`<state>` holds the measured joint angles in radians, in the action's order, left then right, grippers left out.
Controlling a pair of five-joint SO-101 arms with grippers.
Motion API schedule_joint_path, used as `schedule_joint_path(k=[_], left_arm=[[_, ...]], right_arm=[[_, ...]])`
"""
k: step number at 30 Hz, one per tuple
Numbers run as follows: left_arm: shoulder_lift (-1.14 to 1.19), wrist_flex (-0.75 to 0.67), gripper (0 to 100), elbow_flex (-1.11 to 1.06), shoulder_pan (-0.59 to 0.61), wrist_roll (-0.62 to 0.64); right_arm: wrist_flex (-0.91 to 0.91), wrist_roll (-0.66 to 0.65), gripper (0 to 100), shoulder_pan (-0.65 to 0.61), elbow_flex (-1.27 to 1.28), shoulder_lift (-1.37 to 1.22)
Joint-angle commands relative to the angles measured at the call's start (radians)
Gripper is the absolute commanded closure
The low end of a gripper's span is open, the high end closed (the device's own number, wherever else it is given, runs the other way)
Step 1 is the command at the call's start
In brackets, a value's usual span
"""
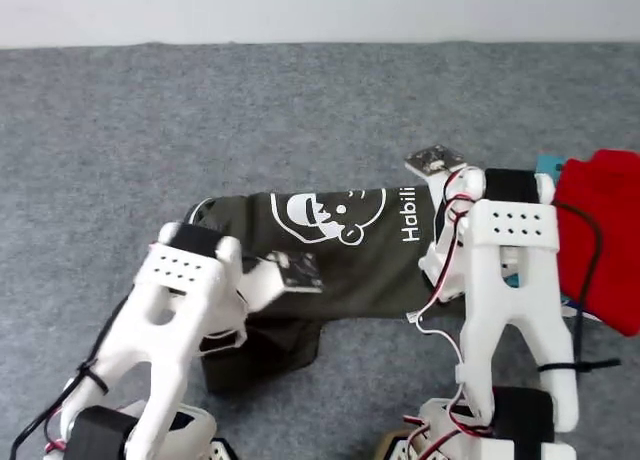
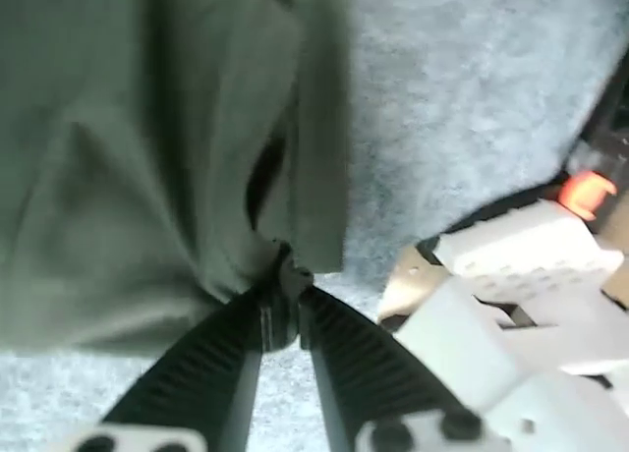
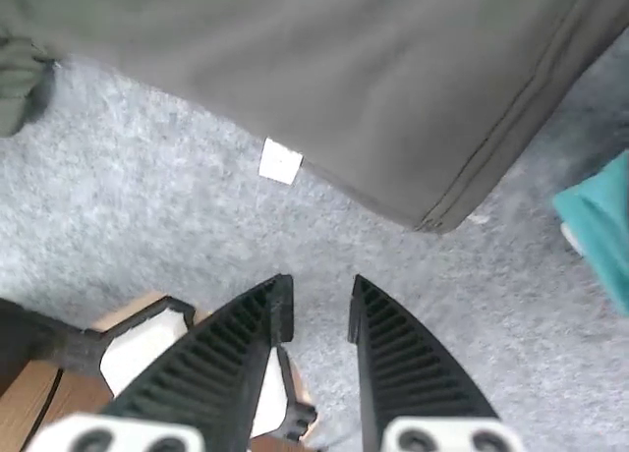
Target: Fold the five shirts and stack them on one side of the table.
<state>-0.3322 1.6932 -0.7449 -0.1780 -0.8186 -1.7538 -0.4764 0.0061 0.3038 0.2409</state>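
The left fingers [image 2: 224, 366] clamp what looks like a bunched edge of the dark olive printed cloth shirt [image 1: 350, 270] on the grey carpeted table [image 1: 150, 120]; the right fingers [image 3: 405, 362], slightly parted and empty, should pin its hem first.

White lettering [image 1: 407, 216] is running along the shirt [image 1: 360, 275], beside a white cartoon face [image 1: 322, 215]. The right arm [image 1: 508, 265] is covering its end.
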Motion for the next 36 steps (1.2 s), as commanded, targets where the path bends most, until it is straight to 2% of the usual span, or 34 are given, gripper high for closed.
schedule_joint_path(k=[1,5,8,14,19,22,26,36], left_arm=[[-0.035,-0.026,99,0.081,0.130,0.014],[-0.035,-0.026,99,0.151,0.258,0.015],[-0.035,-0.026,99,0.171,0.310,0.015],[-0.035,-0.028,99,0.166,0.321,0.051],[-0.035,-0.072,99,0.165,0.313,0.117],[-0.035,-0.091,99,0.171,0.313,0.181],[-0.035,-0.097,99,0.171,0.318,0.242],[-0.026,-0.097,99,0.171,0.315,0.295]], right_arm=[[-0.044,-0.005,89.8,0.010,0.000,0.050],[-0.045,-0.005,89.8,0.010,0.020,0.084],[-0.044,-0.006,89.8,0.008,0.068,0.143],[-0.041,-0.029,89.0,0.004,0.212,0.254],[-0.036,-0.086,79.0,0.004,0.222,0.266],[0.022,-0.118,74.2,0.002,0.256,0.265],[0.160,-0.173,74.2,0.001,0.359,0.265],[0.455,-0.235,74.1,0.001,0.546,0.260]])
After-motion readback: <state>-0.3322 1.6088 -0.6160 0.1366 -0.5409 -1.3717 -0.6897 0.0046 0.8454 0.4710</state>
